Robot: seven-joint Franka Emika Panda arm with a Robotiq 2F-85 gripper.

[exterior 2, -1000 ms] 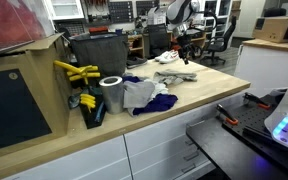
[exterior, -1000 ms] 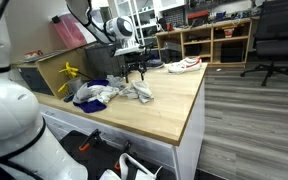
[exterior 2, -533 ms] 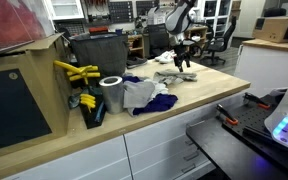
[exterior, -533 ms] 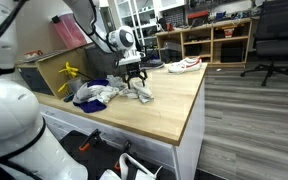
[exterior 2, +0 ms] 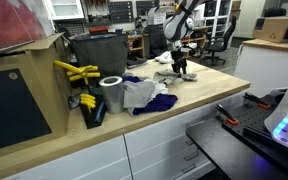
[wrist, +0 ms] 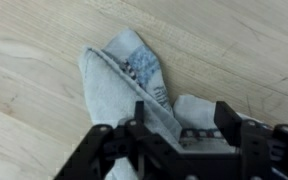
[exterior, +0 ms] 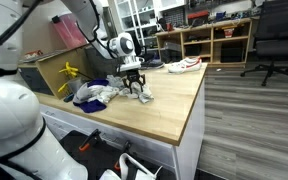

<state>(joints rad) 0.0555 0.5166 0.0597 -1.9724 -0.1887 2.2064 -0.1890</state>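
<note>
A grey cloth with a patterned trim [wrist: 124, 68] lies crumpled on the wooden table top [exterior: 169, 115]. My gripper [wrist: 182, 108] has come straight down on it, and the black fingers [wrist: 228, 115] stand either side of a fold of the fabric with a wide gap between them. In both exterior views the gripper [exterior: 135, 90] [exterior 2: 181, 72] is low at the cloth [exterior: 142, 95] [exterior 2: 174, 77], with its tips at table level. Nothing is lifted.
A heap of white and blue cloths [exterior: 94, 93] [exterior 2: 144, 96] lies beside the grey cloth. A silver roll [exterior 2: 111, 93], yellow clamps [exterior 2: 76, 72] and a black bin [exterior 2: 99, 52] stand along the table's edge. A shoe [exterior: 184, 65] sits at the far corner.
The gripper has dropped from above the table down onto the cloth, and its fingers have begun to draw inward.
</note>
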